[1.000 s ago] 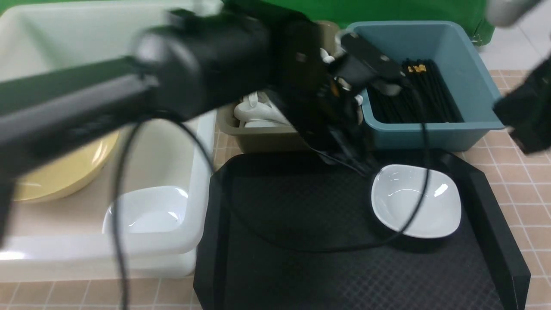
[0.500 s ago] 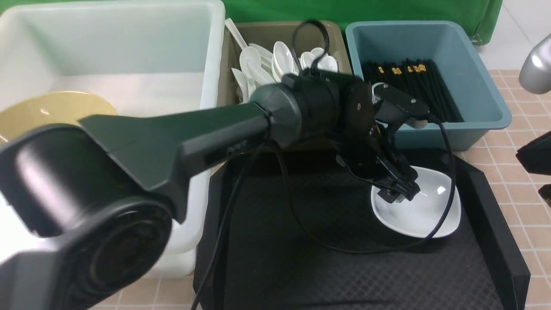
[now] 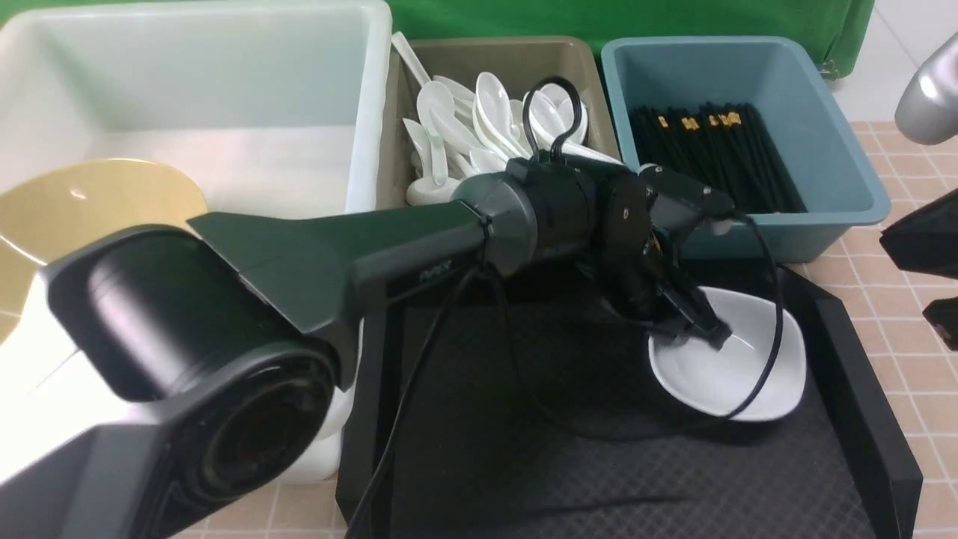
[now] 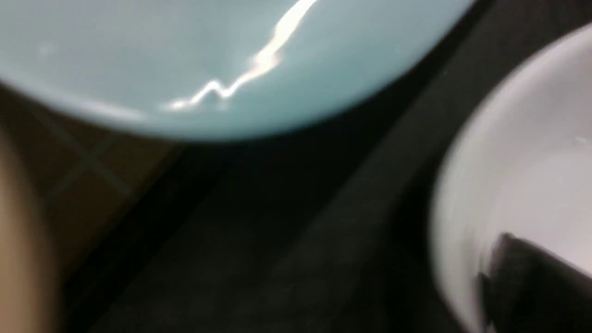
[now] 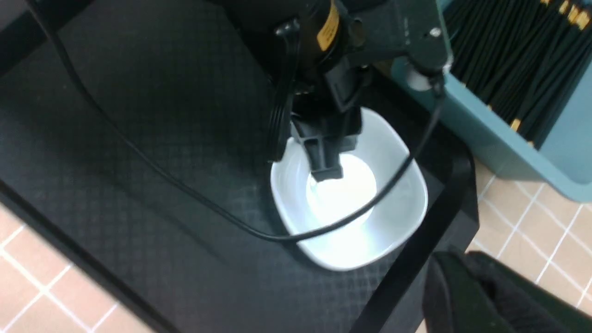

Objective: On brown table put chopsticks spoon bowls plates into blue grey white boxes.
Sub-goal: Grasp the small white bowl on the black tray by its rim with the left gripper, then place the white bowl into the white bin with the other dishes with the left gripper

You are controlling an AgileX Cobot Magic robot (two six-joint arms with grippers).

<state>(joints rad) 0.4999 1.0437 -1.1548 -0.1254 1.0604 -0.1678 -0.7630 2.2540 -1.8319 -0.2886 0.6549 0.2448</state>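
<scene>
Diamond-textured black tray [image 3: 599,486] with raised rim filling the foreground, green cloth [image 3: 673,19] hanging along the back, pale floor [image 3: 891,75] at far right.

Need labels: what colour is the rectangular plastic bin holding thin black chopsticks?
Teal-blue bin, clearest in front view.

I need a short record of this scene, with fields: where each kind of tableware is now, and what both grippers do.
plate: on the black tray, in its far right part, not in a box
left gripper: at the plate's left rim, one finger inside the dish; grip unclear
right gripper: shut, apart from the plate
spoons: piled in the grey bin
chopsticks: lying in the blue bin
yellow bowl: in the white tub
</scene>
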